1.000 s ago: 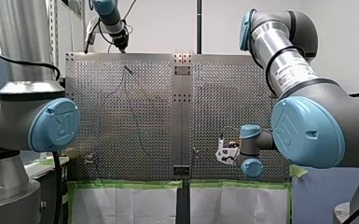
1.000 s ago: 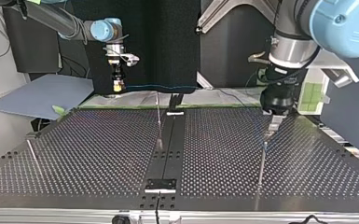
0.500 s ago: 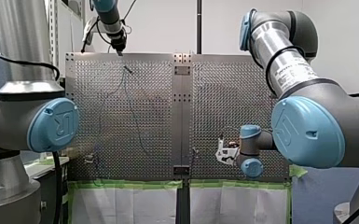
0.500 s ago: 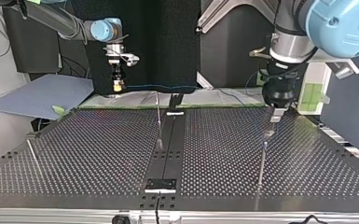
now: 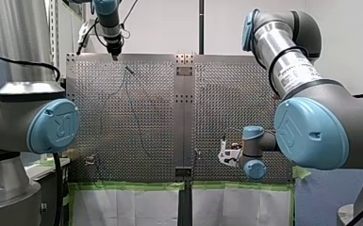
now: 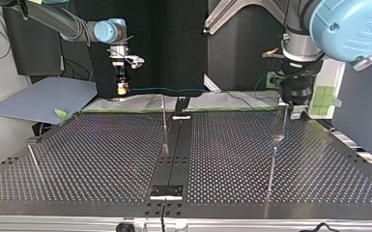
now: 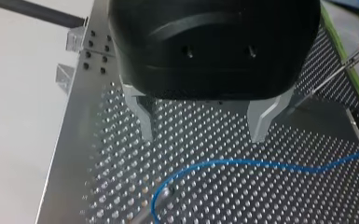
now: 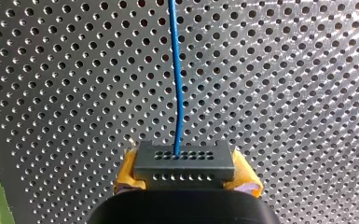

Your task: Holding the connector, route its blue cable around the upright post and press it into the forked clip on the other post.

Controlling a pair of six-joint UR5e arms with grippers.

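Top view: perforated bench [image 6: 101, 154], black curtain [image 6: 145, 43] behind it. Three posts: left post [image 6: 35, 162], middle post [image 6: 164, 126], right post [image 6: 271, 169]. One blue cable [image 8: 176, 70], one connector [image 8: 184, 163]. Right jaws are clamped on it left of the middle post, left jaws apart over to its right.

Table [image 6: 92, 154]: perforated metal, with a dark strip [image 6: 178, 150] down its middle.
Posts [image 6: 164, 126]: thin rods standing on it, well apart.
Cable [image 7: 261, 164]: blue, lying curved across the holes.

Grey sheet [image 6: 43, 99] beside perforated table [image 6: 101, 159]; green tape [image 5: 122, 185].
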